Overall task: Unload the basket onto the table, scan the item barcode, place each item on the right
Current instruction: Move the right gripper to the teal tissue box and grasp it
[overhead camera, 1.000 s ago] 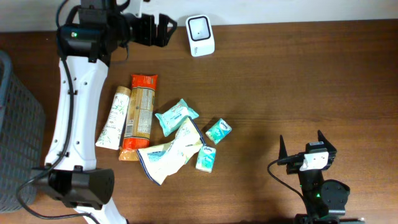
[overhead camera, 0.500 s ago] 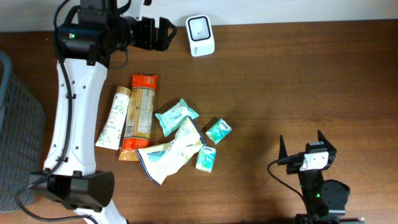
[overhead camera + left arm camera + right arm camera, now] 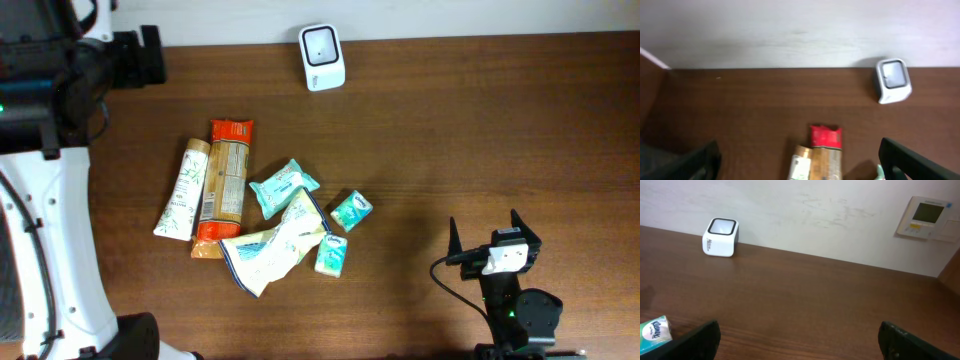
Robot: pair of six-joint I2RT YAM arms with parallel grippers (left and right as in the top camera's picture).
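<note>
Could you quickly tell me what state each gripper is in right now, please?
Left gripper: open, holding nothing.
Right gripper: open, holding nothing.

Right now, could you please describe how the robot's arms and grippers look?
The left arm has long white links and a black wrist housing. The right arm is black with a white module, a green light and a looping black cable. Left gripper and right gripper are both black.
</note>
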